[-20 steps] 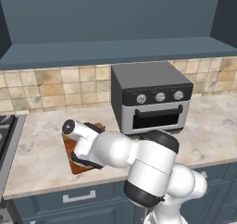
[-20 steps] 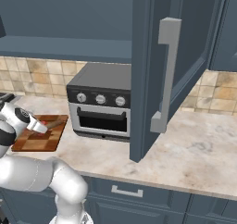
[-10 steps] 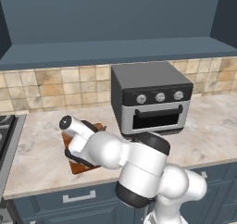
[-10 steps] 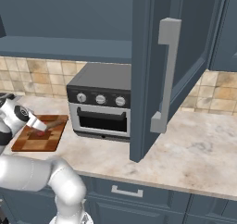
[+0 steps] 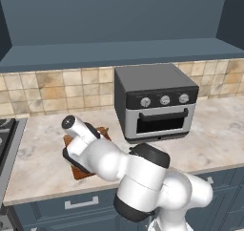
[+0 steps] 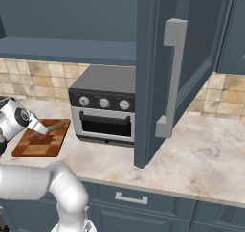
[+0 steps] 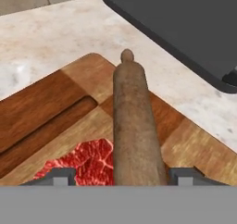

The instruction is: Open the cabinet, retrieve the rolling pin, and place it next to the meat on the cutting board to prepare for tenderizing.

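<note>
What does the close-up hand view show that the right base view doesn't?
Hand view: the rolling pin close up, lying on the cutting board right beside the meat, with the open tool straddling its near end. Right base view: the cabinet door swung open, the toaster oven front, the marble counter. Both: board, meat, pin.

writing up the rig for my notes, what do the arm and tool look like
The arm is glossy white, built of rounded, bulbous links with dark joint bands. The tool ends in two small dark grey finger tips. No cables are visible.
</note>
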Controlling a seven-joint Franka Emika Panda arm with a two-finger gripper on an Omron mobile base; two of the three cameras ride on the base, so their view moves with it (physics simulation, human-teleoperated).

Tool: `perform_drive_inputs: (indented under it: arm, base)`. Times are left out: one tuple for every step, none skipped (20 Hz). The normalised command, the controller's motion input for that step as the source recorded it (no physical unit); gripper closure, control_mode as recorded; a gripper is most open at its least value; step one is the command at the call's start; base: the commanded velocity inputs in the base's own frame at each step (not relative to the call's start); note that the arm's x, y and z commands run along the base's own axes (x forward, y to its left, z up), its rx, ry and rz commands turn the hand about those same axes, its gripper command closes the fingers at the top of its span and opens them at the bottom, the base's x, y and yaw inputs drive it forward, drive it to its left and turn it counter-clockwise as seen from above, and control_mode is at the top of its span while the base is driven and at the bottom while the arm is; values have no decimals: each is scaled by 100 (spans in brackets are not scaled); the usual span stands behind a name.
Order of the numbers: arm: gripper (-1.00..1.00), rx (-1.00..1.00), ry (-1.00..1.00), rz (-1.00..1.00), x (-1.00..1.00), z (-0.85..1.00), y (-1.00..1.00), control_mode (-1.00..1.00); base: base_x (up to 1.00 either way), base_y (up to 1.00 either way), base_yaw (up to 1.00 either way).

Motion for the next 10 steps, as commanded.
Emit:
perform_drive_inputs:
  arm:
    - [-100, 5, 0, 2, 0, 0, 0, -100]
    - [-100, 4, 0, 2, 0, 0, 0, -100]
    - [-100, 2, 0, 3, 0, 0, 0, -100]
    - [-100, 1, 0, 3, 0, 0, 0, -100]
    - [-100, 0, 0, 4, 0, 0, 0, -100]
    - [-100, 0, 0, 4, 0, 0, 1, -100]
    - [-100, 0, 0, 4, 0, 0, 1, -100]
    - [-100, 1, 0, 4, 0, 0, 0, -100]
    - [-100, 1, 0, 4, 0, 1, 0, -100]
    - [-100, 1, 0, 4, -3, 6, 0, -100]
  base:
    - [0, 0, 0]
    - [0, 0, 0]
    - [0, 0, 0]
    - [0, 0, 0]
    - [0, 0, 0]
    - [0, 0, 0]
    - [0, 0, 0]
    - [0, 0, 0]
    - [0, 0, 0]
    - [0, 0, 0]
